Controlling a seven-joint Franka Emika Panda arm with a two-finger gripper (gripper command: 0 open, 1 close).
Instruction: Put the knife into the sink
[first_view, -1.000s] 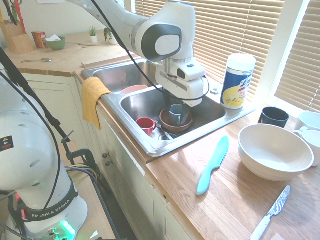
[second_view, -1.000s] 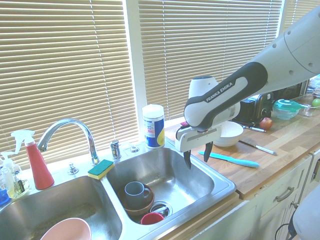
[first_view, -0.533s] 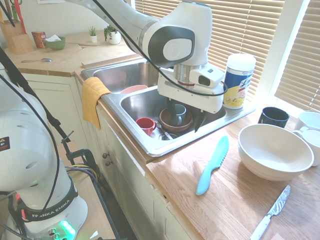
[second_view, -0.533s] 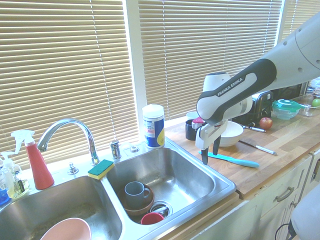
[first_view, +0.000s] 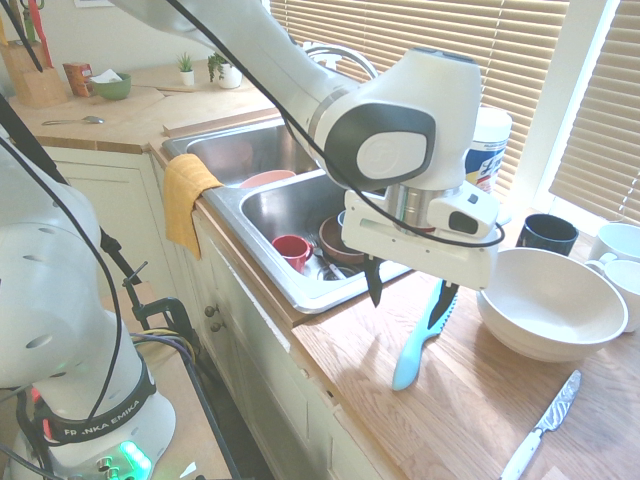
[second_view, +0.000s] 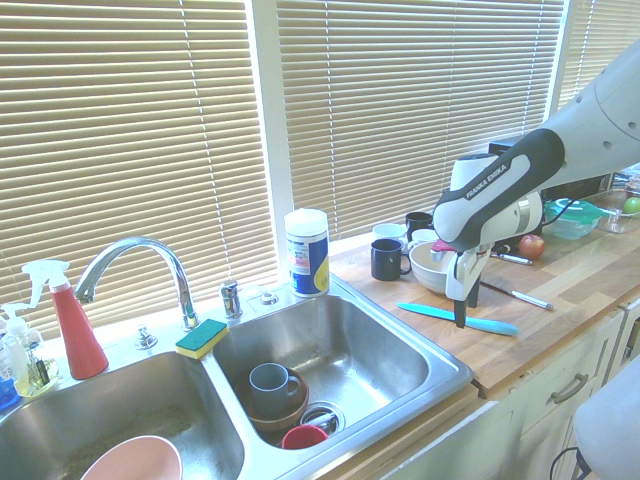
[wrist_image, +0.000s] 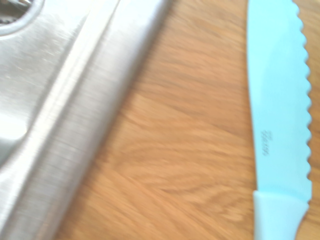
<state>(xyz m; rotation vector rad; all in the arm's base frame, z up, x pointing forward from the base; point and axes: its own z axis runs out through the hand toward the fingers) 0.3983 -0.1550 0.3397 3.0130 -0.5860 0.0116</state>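
Wooden table (first_view: 470, 400) runs beside the steel sink (second_view: 340, 350) under slatted window blinds. On the wood, just past the sink's rim, lies the teal knife (first_view: 415, 350), flat and untouched, its serrated blade (wrist_image: 280, 100) filling one side of the wrist view. Above it hangs the gripper (first_view: 408, 296), pointing straight down, fingers spread wide and holding nothing. Beside the knife stands a white bowl (first_view: 550, 305), and a white-handled knife (first_view: 545, 425) lies further along.
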